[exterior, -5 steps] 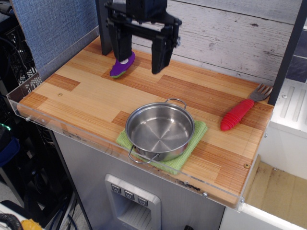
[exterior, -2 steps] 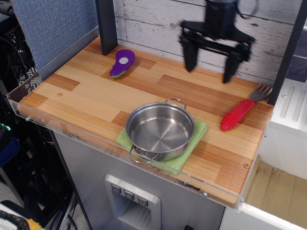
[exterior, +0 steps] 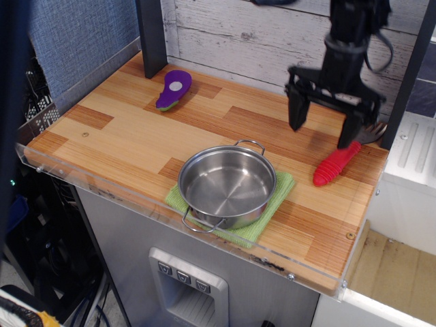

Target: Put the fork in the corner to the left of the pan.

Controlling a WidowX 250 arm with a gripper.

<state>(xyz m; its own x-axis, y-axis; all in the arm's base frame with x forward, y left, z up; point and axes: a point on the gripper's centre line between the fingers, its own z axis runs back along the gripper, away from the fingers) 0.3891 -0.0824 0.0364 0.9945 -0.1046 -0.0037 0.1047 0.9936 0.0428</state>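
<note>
The fork (exterior: 339,161) lies at the table's right side, red ribbed handle toward the front and grey tines toward the back right edge. My gripper (exterior: 324,126) hangs open just above and left of it, its right finger (exterior: 351,127) over the top end of the handle, nothing between the fingers. The shiny steel pan (exterior: 227,184) sits on a green cloth (exterior: 268,216) near the front edge. The corner (exterior: 48,144) at the front left of the striped wooden top, behind the clear acrylic rim, has nothing on it.
A purple eggplant-shaped toy (exterior: 174,89) lies at the back left near a dark post (exterior: 152,37). A grey plank wall closes the back. Another dark post (exterior: 409,75) stands at the right edge beside the fork's tines.
My gripper has crossed from above the eggplant toy at the back left to the right side and come down beside the fork. Fork, pan and toy have not moved.
</note>
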